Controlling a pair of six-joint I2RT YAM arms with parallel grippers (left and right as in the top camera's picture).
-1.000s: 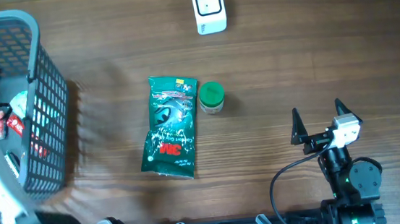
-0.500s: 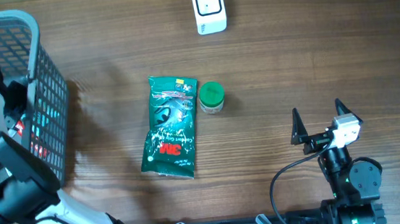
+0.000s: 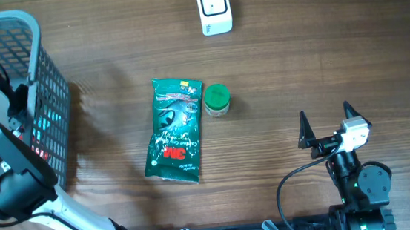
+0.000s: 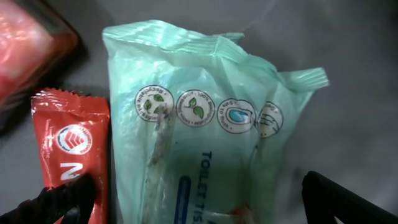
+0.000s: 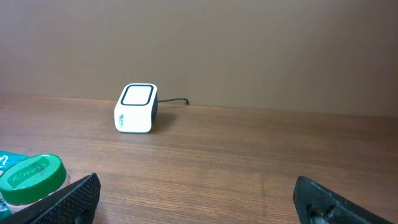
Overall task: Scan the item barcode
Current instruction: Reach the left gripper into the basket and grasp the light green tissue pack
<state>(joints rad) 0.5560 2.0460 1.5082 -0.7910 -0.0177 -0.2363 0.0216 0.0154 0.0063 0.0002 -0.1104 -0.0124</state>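
My left arm [image 3: 4, 158] reaches down into the grey basket [image 3: 34, 29] at the table's left. In the left wrist view my left gripper [image 4: 199, 199] is open, its jaws straddling a pale green toilet-tissue pack [image 4: 205, 118] without closing on it. One of its fingertips [image 4: 68, 196] overlaps a red sachet [image 4: 71, 140] next to the pack. The white barcode scanner [image 3: 213, 8] stands at the table's far edge and also shows in the right wrist view as the scanner [image 5: 135, 107]. My right gripper [image 3: 326, 115] is open and empty at the front right, well above the wood [image 5: 199, 202].
A dark green 3M pack [image 3: 175, 130] lies mid-table with a green-lidded jar [image 3: 216, 99] touching its right side; the jar [image 5: 32, 177] shows left of my right gripper. Another red packet [image 4: 31, 43] lies in the basket.
My left arm has come down into the basket, over the items there. My right arm has not moved.
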